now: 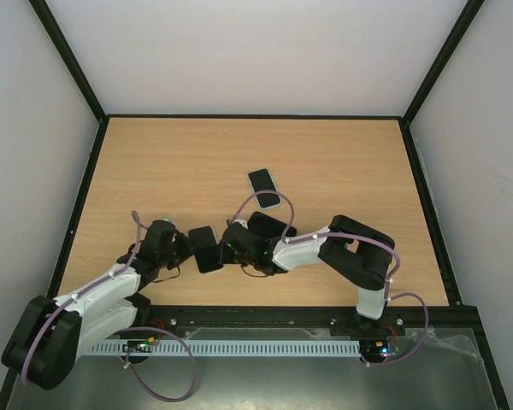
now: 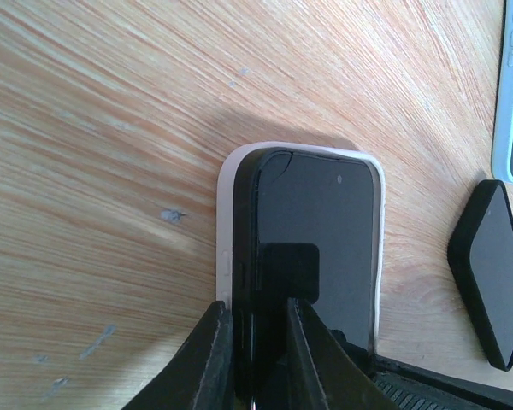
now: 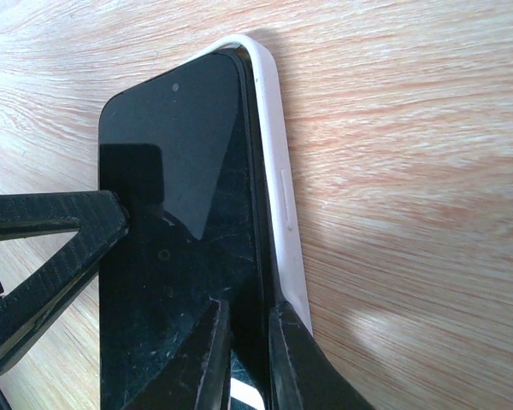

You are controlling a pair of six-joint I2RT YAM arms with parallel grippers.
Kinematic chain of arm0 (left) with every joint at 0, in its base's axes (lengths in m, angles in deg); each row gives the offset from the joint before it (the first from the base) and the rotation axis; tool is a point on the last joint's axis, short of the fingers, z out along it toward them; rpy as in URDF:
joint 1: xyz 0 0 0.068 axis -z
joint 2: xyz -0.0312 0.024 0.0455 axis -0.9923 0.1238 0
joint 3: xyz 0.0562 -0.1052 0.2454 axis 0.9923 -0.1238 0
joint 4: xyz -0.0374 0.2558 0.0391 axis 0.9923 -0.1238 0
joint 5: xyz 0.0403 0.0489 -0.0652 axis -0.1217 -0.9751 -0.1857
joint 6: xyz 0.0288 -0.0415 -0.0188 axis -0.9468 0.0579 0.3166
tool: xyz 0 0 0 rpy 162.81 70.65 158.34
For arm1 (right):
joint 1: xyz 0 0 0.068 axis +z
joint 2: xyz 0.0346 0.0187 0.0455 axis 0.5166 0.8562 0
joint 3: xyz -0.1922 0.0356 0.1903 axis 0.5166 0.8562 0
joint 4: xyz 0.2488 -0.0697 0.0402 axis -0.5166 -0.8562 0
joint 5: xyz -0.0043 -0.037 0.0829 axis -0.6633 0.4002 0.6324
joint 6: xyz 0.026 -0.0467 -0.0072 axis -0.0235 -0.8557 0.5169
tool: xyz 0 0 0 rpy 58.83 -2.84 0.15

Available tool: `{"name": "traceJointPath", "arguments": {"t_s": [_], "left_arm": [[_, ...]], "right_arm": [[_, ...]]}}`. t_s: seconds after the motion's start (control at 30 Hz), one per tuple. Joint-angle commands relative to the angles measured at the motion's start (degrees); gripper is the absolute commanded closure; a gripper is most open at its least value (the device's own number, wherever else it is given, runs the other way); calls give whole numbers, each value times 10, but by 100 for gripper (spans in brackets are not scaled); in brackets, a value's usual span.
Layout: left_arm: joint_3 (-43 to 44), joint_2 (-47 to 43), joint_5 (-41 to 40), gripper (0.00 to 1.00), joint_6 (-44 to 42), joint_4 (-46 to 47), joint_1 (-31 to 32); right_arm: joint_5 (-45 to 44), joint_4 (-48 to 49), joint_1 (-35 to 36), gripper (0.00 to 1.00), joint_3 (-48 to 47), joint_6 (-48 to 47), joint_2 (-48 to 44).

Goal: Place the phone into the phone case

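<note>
Left hand [image 2: 256, 318] and right hand [image 3: 248, 312] each clenched on opposite long edges of the phone [image 2: 316, 248], lying btwn them, seemingly part-seated in the white phone case [image 2: 225, 222] on the tabletop [image 2: 85, 128]; press edges down evenly, w/o skewing.

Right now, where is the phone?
In the top view the phone sits near the front centre of the table, pinched between the left gripper and the right gripper, with the white case around it; another white-rimmed device lies just beyond.

Black phone [image 2: 321, 231], screen up, 1 long edge raised above white phone case [image 2: 226, 213], other edge seated
</note>
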Motion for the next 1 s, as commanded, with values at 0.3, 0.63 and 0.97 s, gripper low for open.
{"name": "traceJointPath", "arguments": {"t_s": [0.3,0.63,0.97], "left_arm": [[43,24,6,75,-26,-34,5],[36,12,1,62,-17,-75,5],[21,8,40,77,0,-43,5]], "right_arm": [[-54,-66,-1,76,10,-25,-63],[-35,-49,-17,65,10,-40,-35],[26,7,-21,70,18,-35,7]]}}
